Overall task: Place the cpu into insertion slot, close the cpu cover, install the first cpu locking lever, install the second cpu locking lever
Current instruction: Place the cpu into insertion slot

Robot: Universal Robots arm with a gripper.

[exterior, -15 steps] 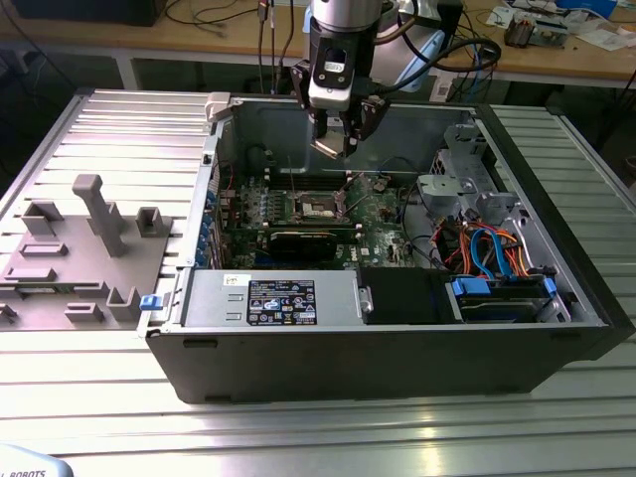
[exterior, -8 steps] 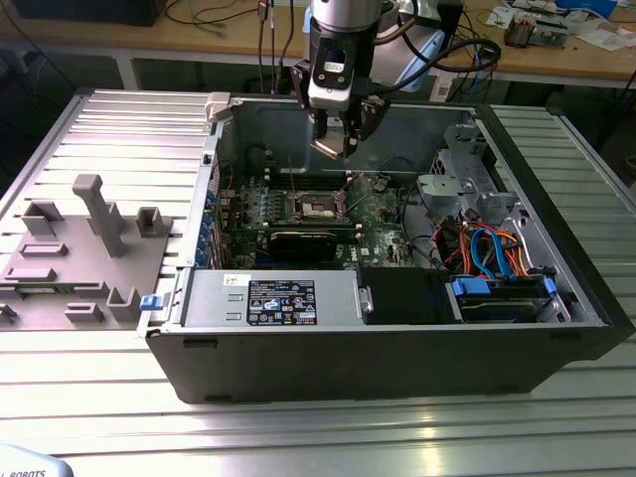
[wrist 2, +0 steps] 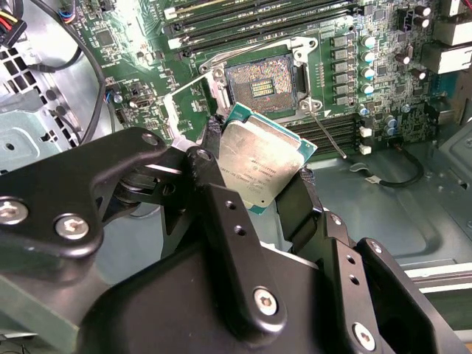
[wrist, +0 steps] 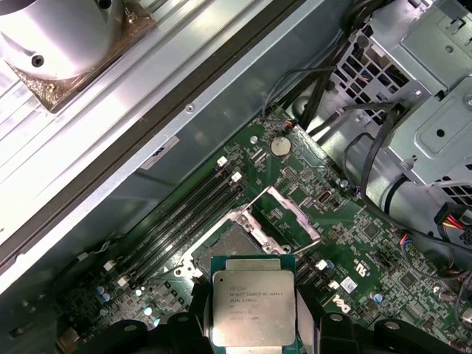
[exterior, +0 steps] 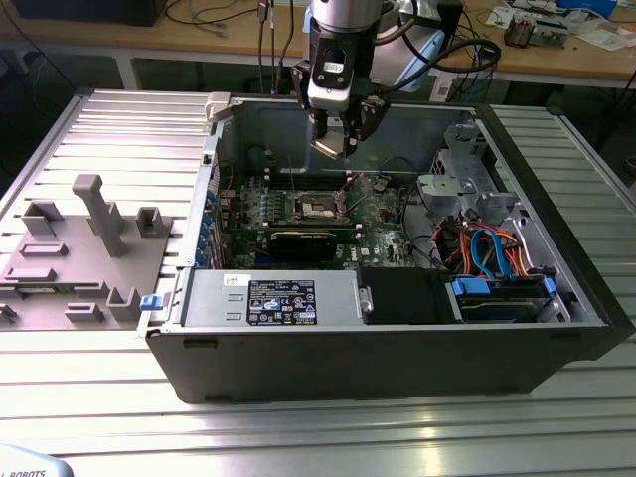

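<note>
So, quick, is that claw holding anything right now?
Gripper: shut on the cpu, which is not yet in the insertion slot.

The arm (exterior: 343, 15) is silvery-grey, with black cables (exterior: 475, 52) looping off it. Its gripper (wrist 2: 258, 155) is matte black, with angular links pinned by shiny silver screws (wrist 2: 71, 226).

The arm (exterior: 343, 18) reaches straight down from above, its gripper (exterior: 334, 147) pointing downward. In the second wrist view the black jaws clamp opposite edges of the cpu (wrist 2: 258, 158), holding it tilted.
</note>
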